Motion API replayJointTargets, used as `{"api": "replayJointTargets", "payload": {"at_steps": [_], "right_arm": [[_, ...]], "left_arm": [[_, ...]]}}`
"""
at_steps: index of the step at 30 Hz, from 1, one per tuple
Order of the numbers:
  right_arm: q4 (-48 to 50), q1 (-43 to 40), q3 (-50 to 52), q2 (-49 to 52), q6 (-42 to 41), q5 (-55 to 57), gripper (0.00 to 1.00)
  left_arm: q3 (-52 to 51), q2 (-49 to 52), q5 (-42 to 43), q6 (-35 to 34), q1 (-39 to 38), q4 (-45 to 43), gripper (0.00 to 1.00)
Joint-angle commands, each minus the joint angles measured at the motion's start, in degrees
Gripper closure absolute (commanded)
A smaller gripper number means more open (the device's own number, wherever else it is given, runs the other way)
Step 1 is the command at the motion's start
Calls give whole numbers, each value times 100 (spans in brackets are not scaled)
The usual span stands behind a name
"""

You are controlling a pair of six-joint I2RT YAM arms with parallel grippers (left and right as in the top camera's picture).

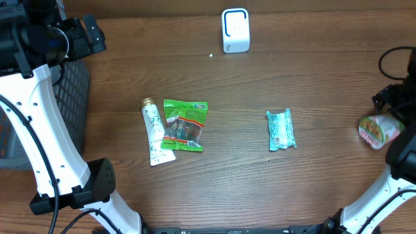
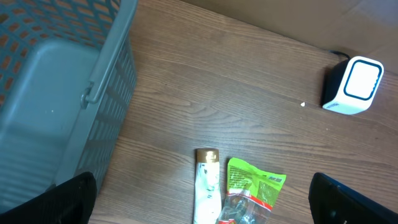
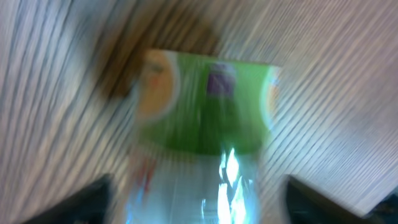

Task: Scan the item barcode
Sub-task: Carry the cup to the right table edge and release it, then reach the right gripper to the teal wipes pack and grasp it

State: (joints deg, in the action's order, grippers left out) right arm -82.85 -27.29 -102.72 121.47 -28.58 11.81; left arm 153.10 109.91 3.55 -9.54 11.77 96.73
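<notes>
Hovering over the green-labelled pack (image 1: 378,130) at the table's (image 1: 247,188) right edge, we are holding the right gripper (image 3: 208,199) wide, unclamped; the left gripper (image 2: 205,202) is hanging wide too. Next we are likely moving up and away, leaving it there.

A white scanner (image 1: 235,30) stood far back on the bench (image 1: 312,71); a tube (image 1: 153,130) lay touching a green packet (image 1: 184,125), a teal packet (image 1: 281,130) well apart.
</notes>
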Motion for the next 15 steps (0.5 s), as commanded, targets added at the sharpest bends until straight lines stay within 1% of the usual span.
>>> {"api": "replayJointTargets", "payload": {"at_steps": [1,5,10,11,12,15], "right_arm": [[20,-66,-11,-46,-140,-31,0],[-140,-37,-140,-55,35,-181,0],[-590,256,-903,-146,470,-623,0],[-656,361,-1102,-195,649,-837,0],[-717,535,-1373,-264,968,-1285,0],[-693,946,-1694,-387,1816,-2321,0]], "left_arm": [[0,-9,-63,-79,11,7,0],[0,-9,-63,-76,11,7,0],[0,-9,-63,-76,11,7,0],[0,-9,-63,-76,11,7,0],[0,-9,-63,-76,11,7,0],[0,-9,-63,-76,11,7,0]]}}
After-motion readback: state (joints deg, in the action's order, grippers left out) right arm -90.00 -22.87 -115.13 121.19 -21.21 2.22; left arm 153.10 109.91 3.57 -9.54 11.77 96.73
